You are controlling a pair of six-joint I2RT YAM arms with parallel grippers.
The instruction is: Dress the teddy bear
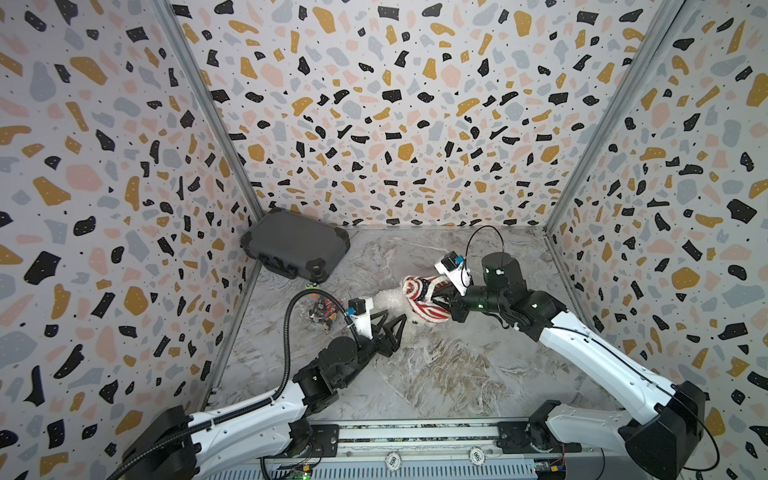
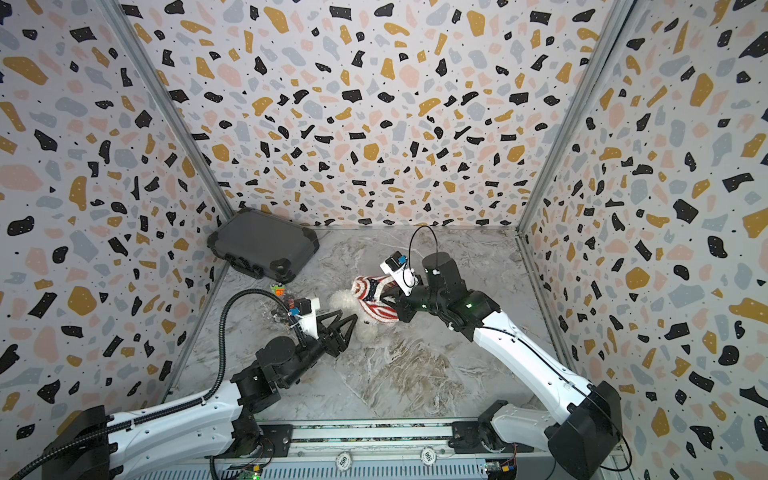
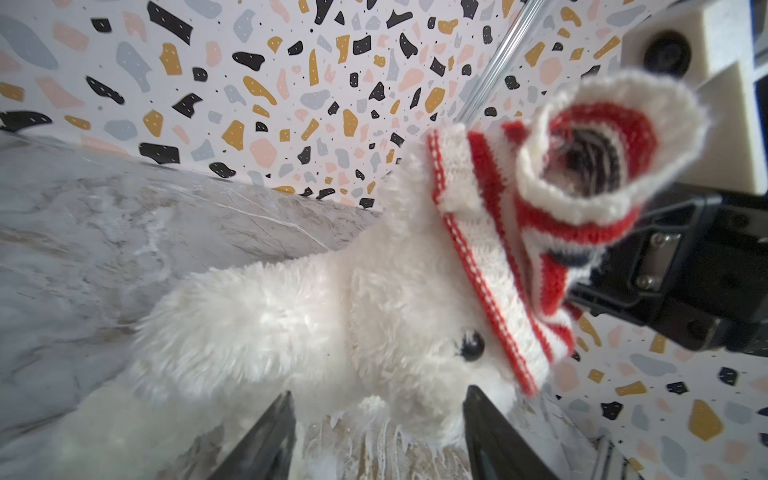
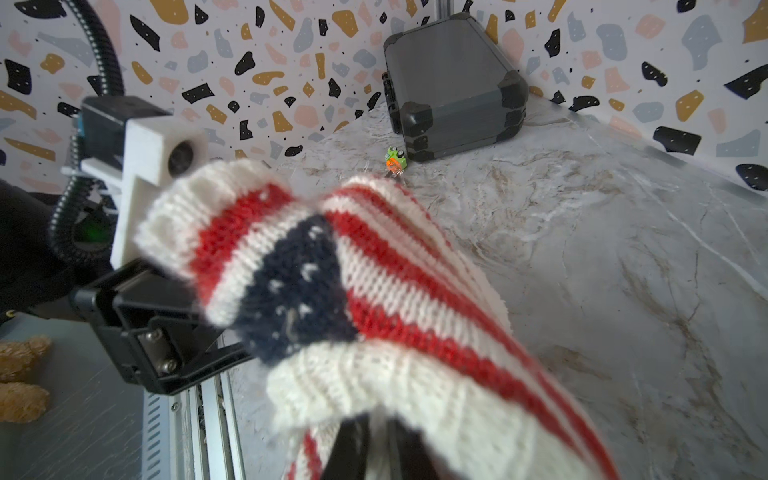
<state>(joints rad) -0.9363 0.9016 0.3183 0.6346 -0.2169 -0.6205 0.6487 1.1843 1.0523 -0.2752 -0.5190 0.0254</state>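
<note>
A: From above, where do we find the teddy bear (image 1: 385, 297)?

B: Near the middle of the table (image 1: 436, 374), toward the back. In both top views we see only tufts of white fur, because the sweater (image 1: 419, 300) covers the side toward the right arm.

A: The left wrist view gives us more. We see one dark eye (image 3: 473, 345), the sweater's red-edged hem lying across the head just beside it, and a sleeve's open end flopping above.

B: The right wrist view shows us no bear at all, only knit, with a navy patch with white specks among the red stripes. It alone shows a brown plush thing (image 4: 23, 399) on a grey surface beside the rail.

A: How do we read the left gripper (image 1: 394, 317)?

B: Its jaws stand apart, close against the bear's near side, holding nothing. Whether they touch the fur we cannot tell. Its arm rises from the front left and points toward the back right.

A: And the right gripper (image 4: 376, 436)?

B: It is pinched together on a white ribbed edge of the sweater. Its arm comes from the front right, and the wrist is bent so the gripper points left.

A: Both top views also give us a dark case (image 2: 262, 245) in the back left corner, with a small green and orange toy (image 2: 277, 287) just in front of it.
</note>
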